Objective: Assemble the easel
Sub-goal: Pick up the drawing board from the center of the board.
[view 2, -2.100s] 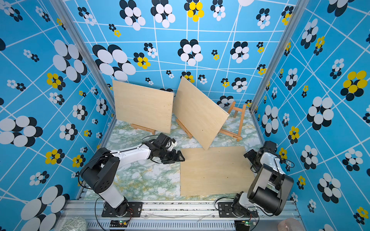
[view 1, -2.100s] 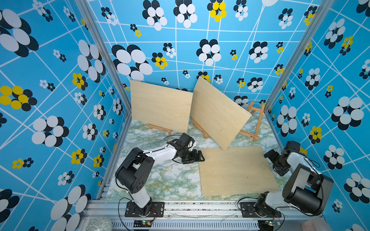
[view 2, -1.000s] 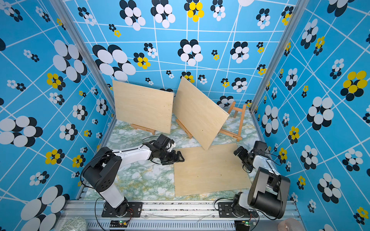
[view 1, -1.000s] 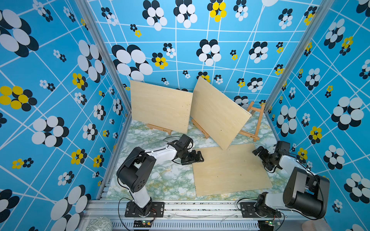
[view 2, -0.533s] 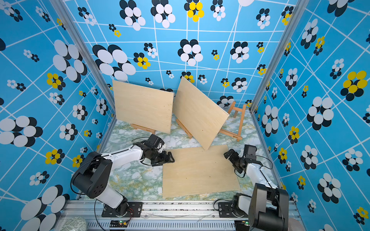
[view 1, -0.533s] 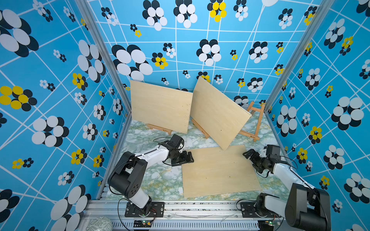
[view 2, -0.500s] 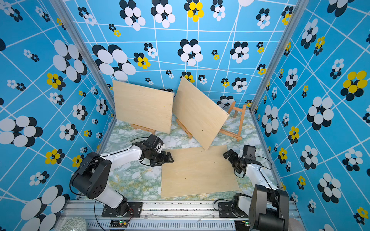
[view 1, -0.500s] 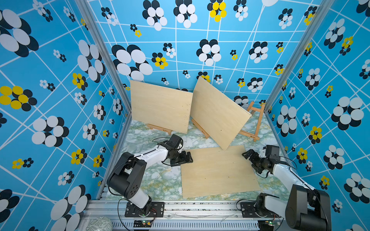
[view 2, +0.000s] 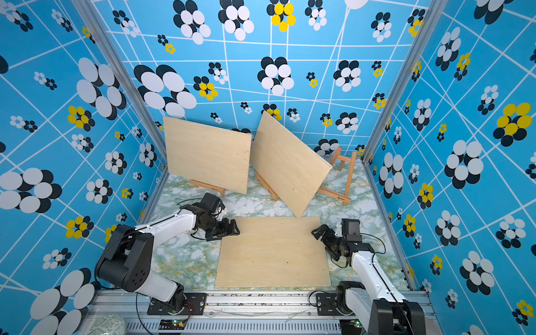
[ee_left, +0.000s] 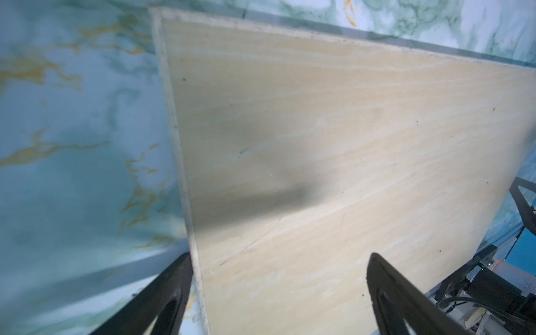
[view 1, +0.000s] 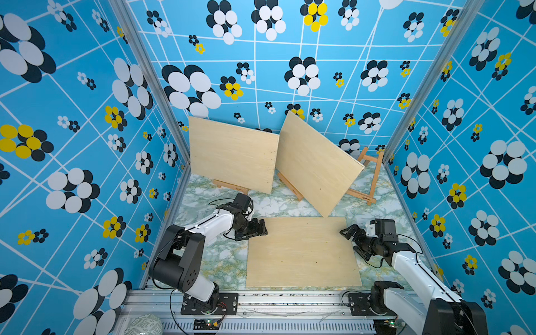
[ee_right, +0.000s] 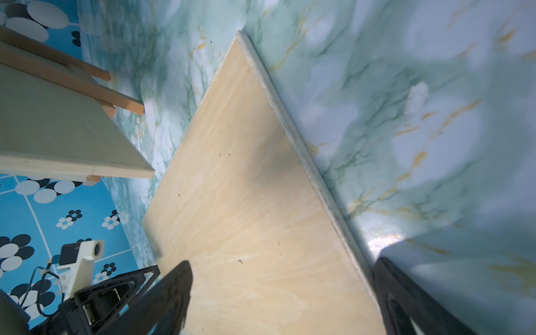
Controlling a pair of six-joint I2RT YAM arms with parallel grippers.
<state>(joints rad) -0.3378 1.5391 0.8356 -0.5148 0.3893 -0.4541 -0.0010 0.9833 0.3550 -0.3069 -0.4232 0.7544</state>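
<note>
While both arms stretch low over the marbled surface, neither clamps anything. The flat board lies in the middle near part of the surface, between the two arms. The left arm runs from its near-left base toward the far right, wrist bent, so that the left gripper sits at the board's far-left corner with its jaws spread wide; in the left wrist view one of its fingers hangs at the board's edge and its mate over the wood. The right arm extends from the near right toward the far left, and the right gripper, jaws fully apart, straddles the board's right edge. I cannot tell whether any finger touches the wood. Far back, an upright board and a tilted board rest on stands, and an empty easel stands in the far-right corner.
</note>
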